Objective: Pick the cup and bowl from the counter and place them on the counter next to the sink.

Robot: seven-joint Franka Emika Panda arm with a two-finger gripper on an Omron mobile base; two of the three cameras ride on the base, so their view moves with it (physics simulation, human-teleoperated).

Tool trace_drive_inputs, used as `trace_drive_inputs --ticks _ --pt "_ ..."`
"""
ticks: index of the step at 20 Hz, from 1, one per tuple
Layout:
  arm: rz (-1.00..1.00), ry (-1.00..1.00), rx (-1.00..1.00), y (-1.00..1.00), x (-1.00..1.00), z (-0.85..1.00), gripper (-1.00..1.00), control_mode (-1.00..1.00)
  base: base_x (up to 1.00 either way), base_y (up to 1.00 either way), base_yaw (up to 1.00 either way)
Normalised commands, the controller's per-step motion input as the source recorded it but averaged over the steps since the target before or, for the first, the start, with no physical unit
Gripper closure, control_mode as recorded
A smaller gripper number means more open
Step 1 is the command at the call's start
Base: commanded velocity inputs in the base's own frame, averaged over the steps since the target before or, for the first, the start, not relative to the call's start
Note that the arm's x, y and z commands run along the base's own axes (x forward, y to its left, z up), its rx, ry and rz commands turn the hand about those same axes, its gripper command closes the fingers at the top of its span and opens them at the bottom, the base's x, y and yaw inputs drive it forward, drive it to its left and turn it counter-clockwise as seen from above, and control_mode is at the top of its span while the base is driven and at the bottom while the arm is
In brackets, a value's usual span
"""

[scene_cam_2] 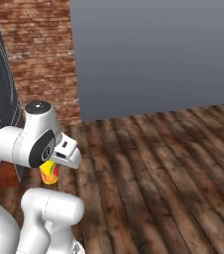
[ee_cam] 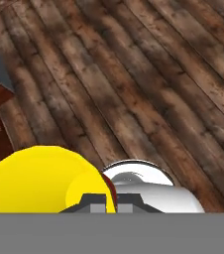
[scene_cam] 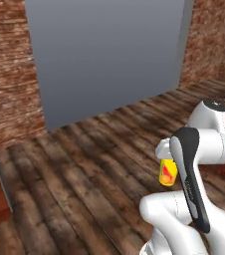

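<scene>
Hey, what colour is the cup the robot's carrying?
Yellow cup with a red-orange blotch, clearest in the left base view.

Both base views look forward and down from behind the arm, left and right, sharing the plank floor (scene_cam: 84, 164), brick wall (scene_cam_2: 39, 59) and grey panel (scene_cam: 109, 50). The hand view looks steeply down, from well above the floor.
</scene>
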Motion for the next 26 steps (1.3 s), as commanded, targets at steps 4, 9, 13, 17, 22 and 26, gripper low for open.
trace_drive_inputs --ticks 4,9,13,17,22,26 --pt "0.00 0.00 0.00 0.00 0.00 0.00 1.00 1.00 0.13 -0.29 -0.79" --pt "0.00 0.00 0.00 0.00 0.00 0.00 1.00 1.00 0.14 -0.31 -0.78" --pt "0.00 0.00 0.00 0.00 0.00 0.00 1.00 1.00 0.18 -0.31 -0.76" --pt "0.00 0.00 0.00 0.00 0.00 0.00 1.00 1.00 0.31 -0.18 -0.68" --pt "0.00 0.00 0.00 0.00 0.00 0.00 1.00 1.00 0.77 0.00 -0.28" --pt "0.00 0.00 0.00 0.00 0.00 0.00 1.00 1.00 1.00 0.01 0.00"
